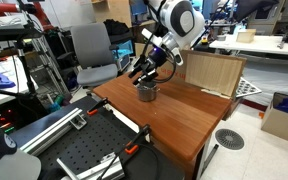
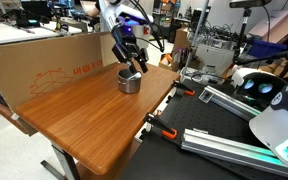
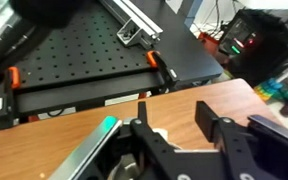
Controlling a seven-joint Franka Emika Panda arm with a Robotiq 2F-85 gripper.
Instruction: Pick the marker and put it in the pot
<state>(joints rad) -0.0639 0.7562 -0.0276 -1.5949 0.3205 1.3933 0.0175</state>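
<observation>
The small silvery pot [image 1: 147, 92] stands on the wooden table [image 1: 184, 115] near its far edge, and shows in both exterior views [image 2: 130, 82]. My gripper [image 1: 144, 76] hangs just above the pot [image 2: 133, 66], tilted over its rim. In the wrist view its two black fingers [image 3: 174, 112] are spread apart with the pot and a whitish patch between and below them. The pot's rim [image 3: 92, 152] shows at the lower left under the fingers. I cannot make out the marker in any view. A small whitish patch beside one finger is too unclear to name.
A light wooden box [image 1: 212, 72] stands on the white table in the background. A cardboard wall [image 2: 54, 62] runs along the table's far side. A black perforated plate [image 3: 79, 55] with orange clamps [image 3: 153, 60] adjoins the table. A grey chair [image 1: 92, 55] stands behind.
</observation>
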